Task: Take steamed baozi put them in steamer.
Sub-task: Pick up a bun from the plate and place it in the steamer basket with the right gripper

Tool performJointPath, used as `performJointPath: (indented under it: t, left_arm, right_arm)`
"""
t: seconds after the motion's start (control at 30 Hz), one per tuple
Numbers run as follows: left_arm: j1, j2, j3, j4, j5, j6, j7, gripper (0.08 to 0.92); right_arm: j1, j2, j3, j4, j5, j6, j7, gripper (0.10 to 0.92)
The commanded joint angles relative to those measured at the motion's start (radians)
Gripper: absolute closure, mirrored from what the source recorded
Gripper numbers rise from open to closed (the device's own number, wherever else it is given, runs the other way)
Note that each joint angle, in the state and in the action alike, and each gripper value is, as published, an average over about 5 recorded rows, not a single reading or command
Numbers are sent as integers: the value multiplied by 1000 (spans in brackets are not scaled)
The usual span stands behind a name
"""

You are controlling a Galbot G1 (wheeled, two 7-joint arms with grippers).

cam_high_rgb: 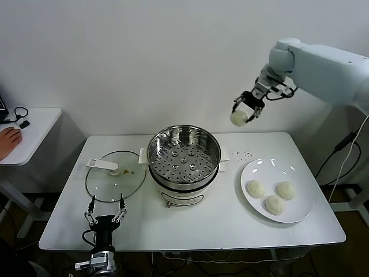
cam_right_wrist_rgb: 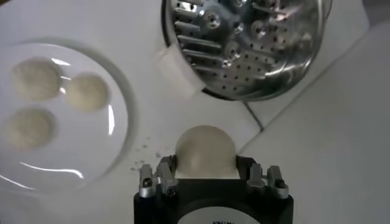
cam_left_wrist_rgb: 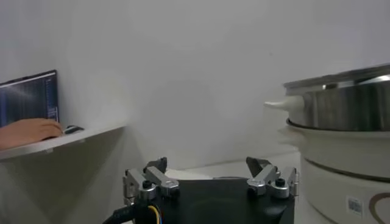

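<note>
My right gripper [cam_high_rgb: 241,118] is shut on one cream-white baozi [cam_high_rgb: 238,119] and holds it high in the air, to the right of and behind the steamer [cam_high_rgb: 184,157]. In the right wrist view the held baozi [cam_right_wrist_rgb: 205,151] sits between the jaws, with the steamer's perforated tray [cam_right_wrist_rgb: 250,42] below and beyond it. Three more baozi [cam_high_rgb: 256,188] [cam_high_rgb: 286,190] [cam_high_rgb: 275,204] lie on the white plate [cam_high_rgb: 300,213] at the right; they also show in the right wrist view [cam_right_wrist_rgb: 35,79]. My left gripper [cam_high_rgb: 105,216] is open and empty at the table's front left.
A flat glass lid [cam_high_rgb: 115,176] with a white handle lies left of the steamer. A side desk [cam_high_rgb: 31,130] with a person's hand [cam_high_rgb: 8,140] stands at the far left. The steamer's wall [cam_left_wrist_rgb: 347,109] rises close to the left gripper [cam_left_wrist_rgb: 210,176].
</note>
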Motion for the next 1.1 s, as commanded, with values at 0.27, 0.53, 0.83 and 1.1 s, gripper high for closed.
performJointPath:
  t: [0.27, 0.53, 0.83, 1.1]
  left_arm:
    - [-4, -49, -12, 4, -11, -3, 0, 177]
    - [-5, -49, -14, 1, -19, -2, 2, 177]
    - [-1, -49, -11, 0, -19, -7, 1, 177]
    - [0, -49, -10, 5, -19, -11, 0, 177]
  right_arm:
    - [-45, 300, 49, -164, -10, 129, 14, 375]
    - [-98, 349, 31, -173, 36, 129, 4, 372]
    - [-145, 362, 23, -188, 78, 129, -51, 372]
    - [-174, 365, 10, -206, 84, 129, -73, 372]
